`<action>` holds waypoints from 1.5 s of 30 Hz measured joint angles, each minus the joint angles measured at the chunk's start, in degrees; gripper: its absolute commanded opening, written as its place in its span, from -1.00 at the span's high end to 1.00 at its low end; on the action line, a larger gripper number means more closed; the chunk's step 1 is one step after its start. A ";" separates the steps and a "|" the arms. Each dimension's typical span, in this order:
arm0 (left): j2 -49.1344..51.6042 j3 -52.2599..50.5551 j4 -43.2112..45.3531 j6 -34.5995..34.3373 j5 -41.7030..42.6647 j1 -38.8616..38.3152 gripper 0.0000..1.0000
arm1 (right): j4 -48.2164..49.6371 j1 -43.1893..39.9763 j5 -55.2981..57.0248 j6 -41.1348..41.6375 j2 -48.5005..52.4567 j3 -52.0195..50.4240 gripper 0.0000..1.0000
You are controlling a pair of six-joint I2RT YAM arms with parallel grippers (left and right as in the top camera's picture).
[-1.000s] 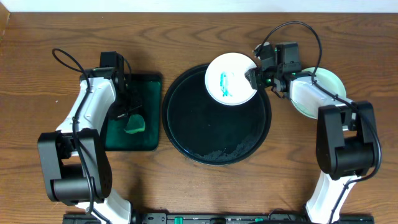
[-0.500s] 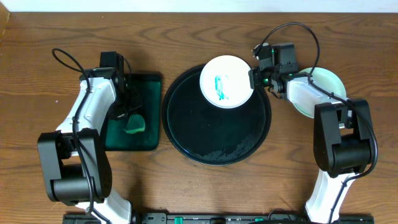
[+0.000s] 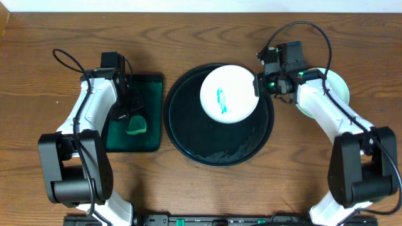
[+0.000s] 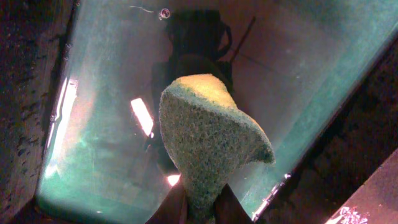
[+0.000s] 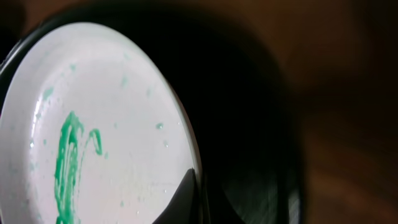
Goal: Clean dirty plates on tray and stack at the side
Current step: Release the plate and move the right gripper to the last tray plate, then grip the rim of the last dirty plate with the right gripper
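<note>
The smeared plate [image 3: 228, 94] is held over the black tray [image 3: 188, 138], its rim clenched by the right gripper [image 3: 257, 85]. A second plate [image 3: 338, 83] is half hidden by that arm [image 3: 320, 110]. A sponge [image 4: 208, 137] is pinched by the left gripper [image 4: 198, 210]. The smeared plate has been shifted inward since a second ago.

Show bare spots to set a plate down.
Free: near half of the round black tray; wood tabletop between it and the right arm. Crowded: smeared white plate and pale-green plate by the right pincer; dark-green rectangular tray under left pincer and green sponge.
</note>
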 measured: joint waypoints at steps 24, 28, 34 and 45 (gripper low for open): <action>8.70 0.63 8.20 1.16 -2.19 -0.11 0.86 | -6.75 12.15 3.58 6.67 1.97 -2.08 0.97; 8.85 0.81 8.09 1.20 -2.19 -0.11 0.85 | -6.78 12.15 4.22 7.45 1.97 -2.08 0.97; 7.50 0.72 6.93 1.36 -1.53 -0.13 0.85 | -4.74 12.15 9.03 10.58 1.97 -3.78 0.97; -8.50 -0.22 1.84 1.36 2.62 -7.34 0.85 | 2.69 12.17 10.29 13.46 1.27 -11.17 0.97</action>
